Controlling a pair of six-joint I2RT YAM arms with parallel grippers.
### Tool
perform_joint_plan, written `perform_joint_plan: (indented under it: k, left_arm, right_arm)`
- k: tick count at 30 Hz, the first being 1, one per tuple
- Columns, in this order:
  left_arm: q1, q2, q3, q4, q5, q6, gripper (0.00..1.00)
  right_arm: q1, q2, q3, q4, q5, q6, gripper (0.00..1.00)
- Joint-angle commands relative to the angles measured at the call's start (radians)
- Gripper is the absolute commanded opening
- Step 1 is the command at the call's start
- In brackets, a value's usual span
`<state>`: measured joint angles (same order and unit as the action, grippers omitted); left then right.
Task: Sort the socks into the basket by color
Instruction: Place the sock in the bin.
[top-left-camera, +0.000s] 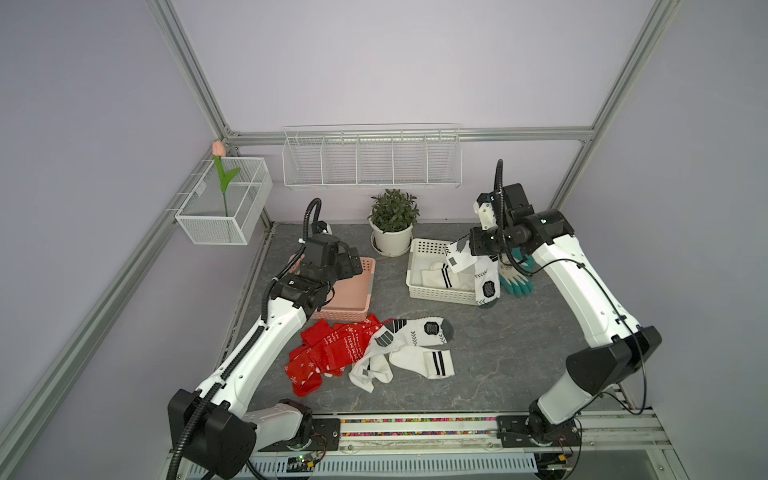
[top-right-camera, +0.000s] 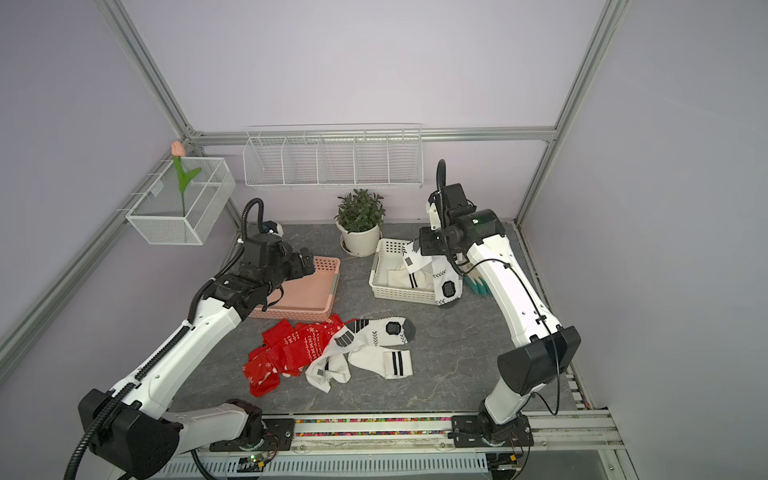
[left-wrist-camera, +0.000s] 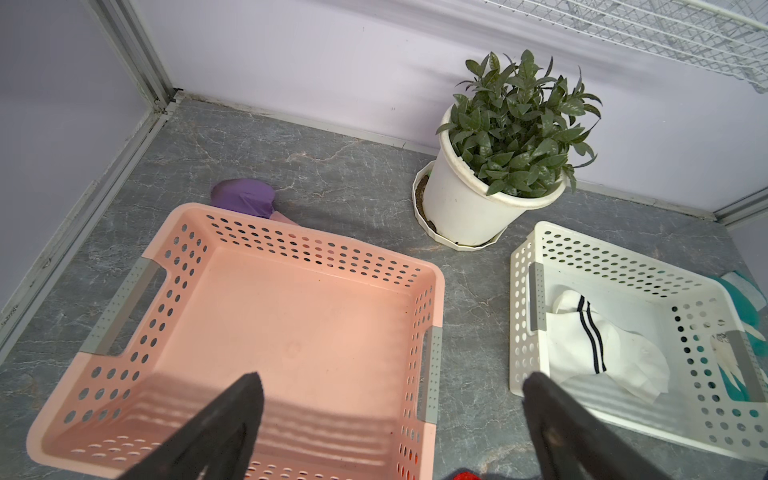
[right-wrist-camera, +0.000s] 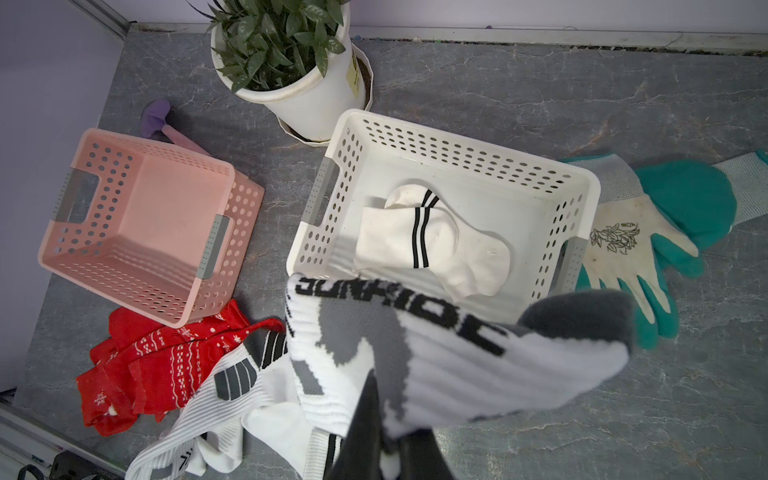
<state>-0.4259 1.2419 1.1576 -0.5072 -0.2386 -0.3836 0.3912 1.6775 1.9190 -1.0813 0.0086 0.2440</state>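
1. Baskets, two: a pink basket (top-left-camera: 353, 296) on the left of the table (top-left-camera: 519, 353) and a white basket (top-left-camera: 440, 296) on the right, apart from each other; both are perforated, with grey handle strips.
2. Socks inside the white basket, one: a striped sock (right-wrist-camera: 428, 241), plain white with two thin black bands near the cuff; it lies folded on the basket floor.
3. Socks off the table, one: the held sock (top-left-camera: 484, 280), thick ribbed white with grey patches, black lettering, a black meshed patch and a dark grey toe; it hangs over the near right corner of the white basket, its lower end drooping outside the wall.
4. Socks on the table in front of the baskets, one heap: red socks (top-left-camera: 328, 349) with white snowflakes and bands of pattern, overlapped so that their number cannot be told; touching them on the right, white socks (top-left-camera: 415, 345), three as far as shows; two carry grey and black patches, one carries two black bands.
5. Gloves (right-wrist-camera: 623, 245), two, teal and white, just beside the white basket's right wall; potted plant (top-left-camera: 392, 232), one, at the back between the baskets.
6. Left gripper (left-wrist-camera: 392, 380): fingers spread wide apart, the pink basket's floor showing between them; it hangs above that basket's near edge.
7. Right gripper (top-left-camera: 469, 251): fingers pinched tight on the held sock, partway along its length.
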Motion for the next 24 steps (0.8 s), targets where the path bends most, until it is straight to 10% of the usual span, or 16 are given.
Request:
perform_joint_plan:
  k: [1, 24]
  left_arm:
    - [-0.003, -0.015, 0.026, -0.013, -0.013, -0.009, 0.99]
    - [-0.003, -0.016, 0.027, -0.015, -0.015, -0.007, 0.99]
  right_arm:
    - [-0.008, 0.039, 0.039, 0.001, -0.025, -0.031, 0.08]
    - [-0.008, 0.396, 0.328, 0.017, -0.129, -0.034, 0.08]
